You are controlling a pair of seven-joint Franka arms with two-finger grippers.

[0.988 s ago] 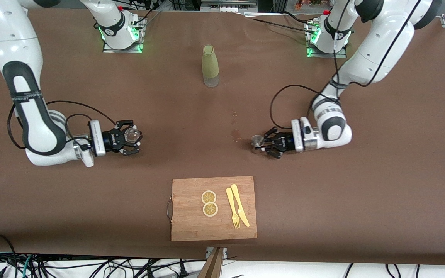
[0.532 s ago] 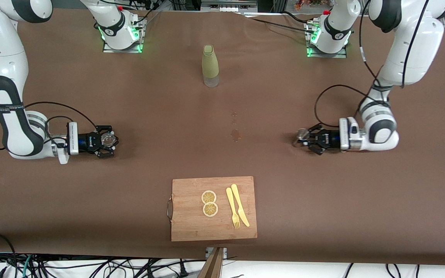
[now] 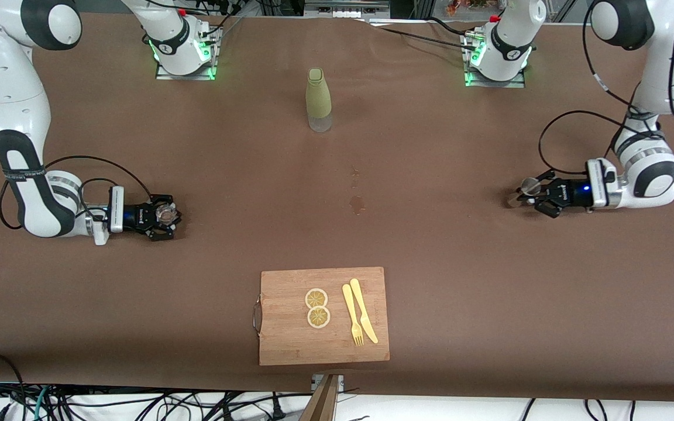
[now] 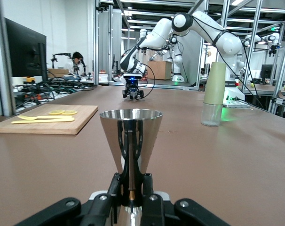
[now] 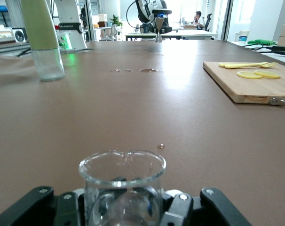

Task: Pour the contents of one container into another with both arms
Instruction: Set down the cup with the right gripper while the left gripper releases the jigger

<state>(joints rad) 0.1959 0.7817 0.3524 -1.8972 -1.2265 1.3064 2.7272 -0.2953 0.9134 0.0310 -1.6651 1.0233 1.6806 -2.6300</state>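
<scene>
Two white jointed arms worked low over the brown bench [image 3: 430, 245], well apart. The left gripper [image 3: 529, 190], toward the left arm's end, had its jaws clenched on a shiny metal cone-shaped jigger [image 4: 130, 136], upright. The right gripper [image 3: 164, 216], toward the right arm's end, grasped a small clear glass beaker [image 5: 122, 186]. Between them lay a wooden cutting board [image 3: 290, 339] with lemon slices [image 3: 317, 307], nearer the front camera, and an olive-sleeved bottle [image 3: 317, 99] stood farther off.
</scene>
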